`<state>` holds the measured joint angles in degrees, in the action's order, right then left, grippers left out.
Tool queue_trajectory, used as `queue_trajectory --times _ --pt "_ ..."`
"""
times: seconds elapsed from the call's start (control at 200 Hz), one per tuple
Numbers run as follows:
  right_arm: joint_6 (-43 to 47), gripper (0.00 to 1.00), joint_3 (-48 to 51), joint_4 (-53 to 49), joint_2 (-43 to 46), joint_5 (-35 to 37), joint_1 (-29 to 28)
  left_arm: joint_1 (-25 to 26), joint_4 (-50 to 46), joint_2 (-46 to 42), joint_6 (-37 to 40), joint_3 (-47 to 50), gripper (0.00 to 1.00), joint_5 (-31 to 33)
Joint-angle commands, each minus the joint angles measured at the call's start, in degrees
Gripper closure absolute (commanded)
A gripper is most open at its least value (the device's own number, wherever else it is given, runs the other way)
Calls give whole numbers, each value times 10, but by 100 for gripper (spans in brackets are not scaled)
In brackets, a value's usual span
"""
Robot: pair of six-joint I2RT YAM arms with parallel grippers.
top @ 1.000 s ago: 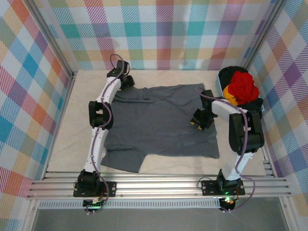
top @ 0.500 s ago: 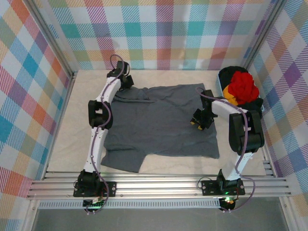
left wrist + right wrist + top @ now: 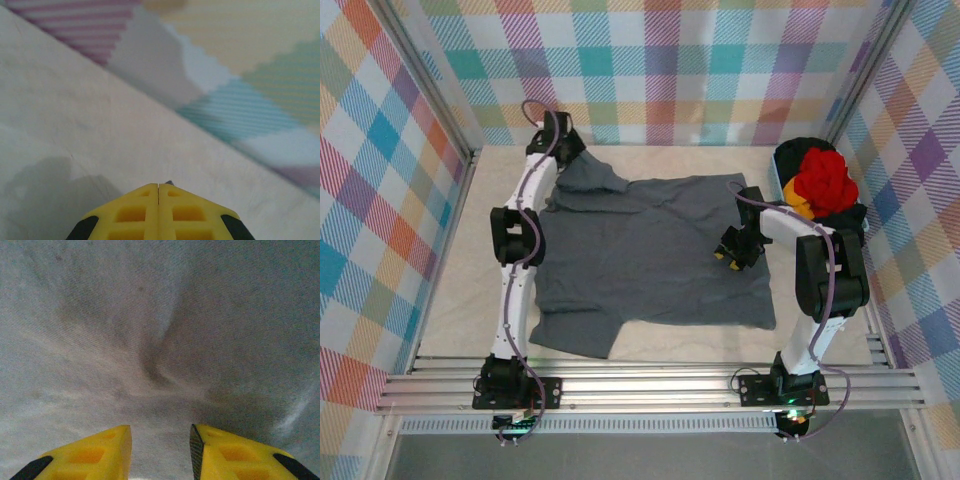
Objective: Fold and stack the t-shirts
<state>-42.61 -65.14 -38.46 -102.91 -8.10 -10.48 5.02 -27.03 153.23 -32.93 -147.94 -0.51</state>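
Hoisting grey t-shirt (image 3: 650, 250) sleeve, seemingly pinched.

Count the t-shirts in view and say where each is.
4: grey shirt spread mid-table; red shirt, orange-yellow shirt and black shirt piled at the far right corner. More may hide underneath.
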Motion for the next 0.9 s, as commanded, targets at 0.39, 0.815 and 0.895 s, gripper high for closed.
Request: queue_trajectory --times 0.39,0.815,0.895 --pt "11 61 8 15 33 -44 -1 -65 82 93 -157 -116 29 -70" --pt "26 60 29 -18 121 4 -2 -15 -84 -384 -98 454 41 -50" --pt "30 60 12 -19 90 -3 2 7 -96 -421 -97 539 43 -77"
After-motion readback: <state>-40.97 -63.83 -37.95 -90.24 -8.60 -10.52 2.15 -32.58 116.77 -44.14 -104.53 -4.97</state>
